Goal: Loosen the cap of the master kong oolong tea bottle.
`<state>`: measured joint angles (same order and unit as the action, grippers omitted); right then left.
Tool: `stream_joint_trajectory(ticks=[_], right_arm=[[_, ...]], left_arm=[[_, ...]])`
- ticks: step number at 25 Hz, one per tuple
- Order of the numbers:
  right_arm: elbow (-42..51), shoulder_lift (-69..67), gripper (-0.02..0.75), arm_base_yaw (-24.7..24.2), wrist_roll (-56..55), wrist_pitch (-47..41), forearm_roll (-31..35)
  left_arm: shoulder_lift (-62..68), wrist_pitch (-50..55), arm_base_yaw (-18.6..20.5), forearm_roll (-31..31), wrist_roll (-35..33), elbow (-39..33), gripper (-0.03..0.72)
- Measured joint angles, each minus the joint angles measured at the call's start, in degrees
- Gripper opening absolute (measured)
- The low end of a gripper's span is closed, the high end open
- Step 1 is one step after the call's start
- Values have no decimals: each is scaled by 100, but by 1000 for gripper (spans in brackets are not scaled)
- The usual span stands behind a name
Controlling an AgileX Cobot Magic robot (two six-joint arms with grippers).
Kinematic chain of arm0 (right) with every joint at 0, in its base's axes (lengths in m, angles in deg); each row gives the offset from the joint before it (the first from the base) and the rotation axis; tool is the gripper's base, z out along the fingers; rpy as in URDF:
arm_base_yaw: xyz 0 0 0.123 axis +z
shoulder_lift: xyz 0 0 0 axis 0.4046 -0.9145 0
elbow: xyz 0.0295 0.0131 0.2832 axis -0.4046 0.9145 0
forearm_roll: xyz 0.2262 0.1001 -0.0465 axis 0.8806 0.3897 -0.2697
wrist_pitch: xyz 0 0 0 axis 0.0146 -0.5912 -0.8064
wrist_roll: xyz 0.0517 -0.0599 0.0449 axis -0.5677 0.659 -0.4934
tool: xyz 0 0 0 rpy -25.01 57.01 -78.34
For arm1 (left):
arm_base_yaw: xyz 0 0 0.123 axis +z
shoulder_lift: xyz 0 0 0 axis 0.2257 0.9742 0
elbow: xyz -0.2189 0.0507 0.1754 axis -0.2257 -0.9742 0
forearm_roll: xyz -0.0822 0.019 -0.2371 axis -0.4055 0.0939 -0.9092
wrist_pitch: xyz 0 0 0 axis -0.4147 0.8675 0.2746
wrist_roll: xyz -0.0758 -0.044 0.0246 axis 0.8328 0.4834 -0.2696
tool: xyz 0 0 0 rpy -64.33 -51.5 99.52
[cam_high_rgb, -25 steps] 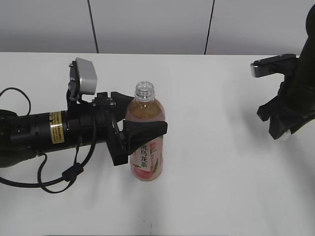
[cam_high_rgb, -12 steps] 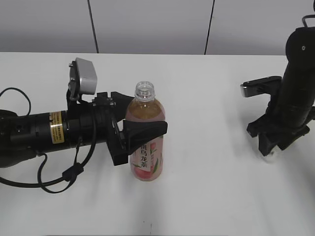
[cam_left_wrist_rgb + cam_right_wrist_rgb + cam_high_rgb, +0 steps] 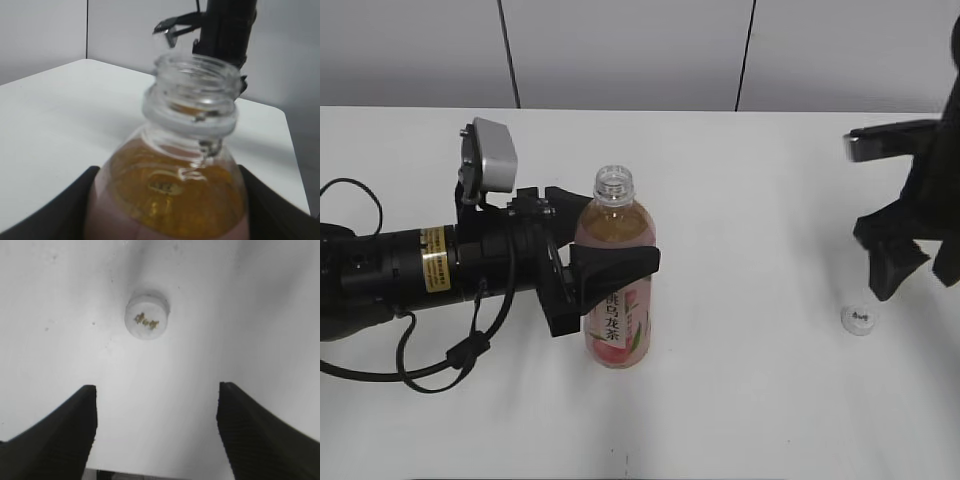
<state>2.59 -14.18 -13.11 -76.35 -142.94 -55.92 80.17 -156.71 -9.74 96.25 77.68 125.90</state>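
Observation:
The master kong oolong tea bottle (image 3: 617, 290) stands upright near the table's middle, its neck open with no cap on it. My left gripper (image 3: 605, 262) is shut on the bottle's shoulder; the left wrist view shows the open neck (image 3: 192, 95) and amber tea between the black fingers (image 3: 45, 220). The white cap (image 3: 859, 319) lies on the table at the right, dark mark up; it also shows in the right wrist view (image 3: 146, 316). My right gripper (image 3: 910, 265) hangs open and empty just above and beyond the cap, its fingers (image 3: 60, 435) wide apart.
The white table (image 3: 750, 400) runs to a grey panelled wall behind. The left arm's black body and cable (image 3: 430, 365) lie across the table's left side. The right arm (image 3: 225, 27) shows behind the bottle in the left wrist view.
My right gripper dipped to the table at the right, let go of the cap there, then rose and moved right. The left gripper and bottle have not moved.

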Motion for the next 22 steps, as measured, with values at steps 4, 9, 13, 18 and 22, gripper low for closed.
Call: stream_joint_trajectory(ticks=[4, 9, 13, 18, 22], right_arm=[[5, 1018, 564, 0, -246, -735, 6], [5, 2666, 564, 48, -271, -972, 28], [174, 4080, 561, 52, -179, -983, 123], [1253, 5787, 557, 52, 85, -1014, 591], [2158, 7075, 557, 52, 241, -1068, 700]], left_arm=[[0, 5, 0, -6, 0, 0, 463], [0, 10, 0, -28, 0, 0, 463], [0, 10, 0, -33, 0, 0, 463], [0, 10, 0, -37, 0, 0, 477], [0, 10, 0, -70, 0, 0, 583]])
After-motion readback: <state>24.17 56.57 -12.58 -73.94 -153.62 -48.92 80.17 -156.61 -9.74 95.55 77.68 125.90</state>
